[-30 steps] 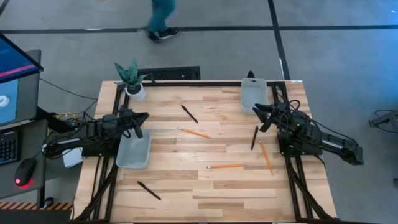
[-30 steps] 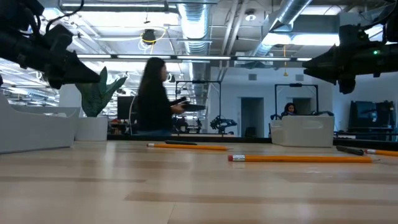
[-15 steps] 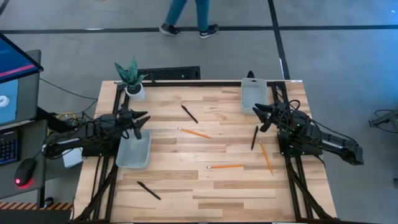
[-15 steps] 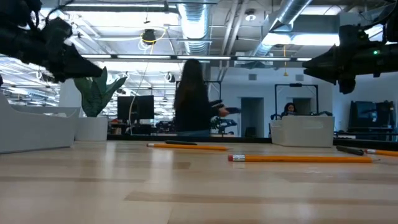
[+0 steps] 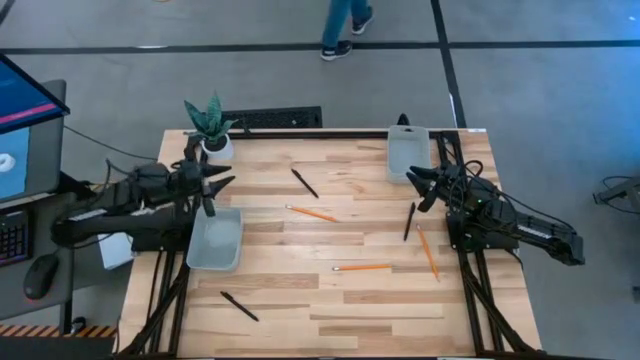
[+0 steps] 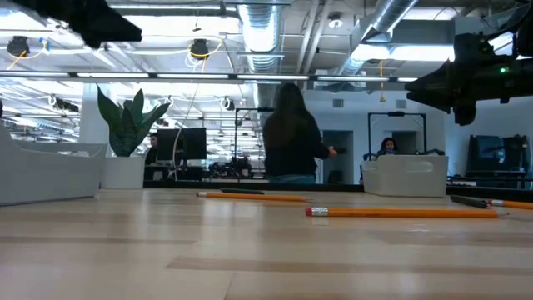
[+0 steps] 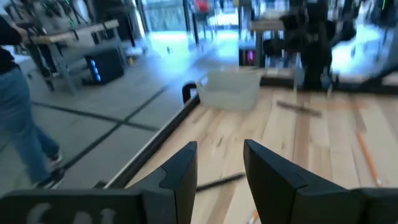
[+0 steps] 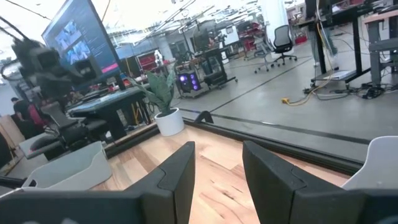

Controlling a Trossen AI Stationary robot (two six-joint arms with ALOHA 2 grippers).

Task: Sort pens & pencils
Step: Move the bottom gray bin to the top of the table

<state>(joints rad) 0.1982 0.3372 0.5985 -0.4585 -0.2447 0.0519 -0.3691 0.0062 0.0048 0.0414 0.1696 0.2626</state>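
Note:
Three black pens lie flat on the wooden table: one toward the far side (image 5: 304,183), one right of centre (image 5: 409,221), one near the front left (image 5: 239,306). Three orange pencils also lie flat: one at the centre (image 5: 312,213), one nearer (image 5: 363,268), one on the right (image 5: 428,251). My left gripper (image 5: 220,192) is open and hovers over the far end of the left grey tray (image 5: 215,240); in the left wrist view (image 7: 217,168) a pen (image 7: 214,182) lies ahead of it. My right gripper (image 5: 415,188) is open and hovers beside the right tray (image 5: 407,152), above the table.
A potted plant (image 5: 210,125) stands at the far left corner. A person's legs (image 5: 345,20) walk past beyond the far edge. In the low view a pencil (image 6: 404,212) lies across the middle, and the right tray (image 6: 408,177) stands behind it.
My left gripper has risen almost straight up; in the low view it has climbed to the top corner. My right arm has kept still. The person beyond the far edge has walked toward the right.

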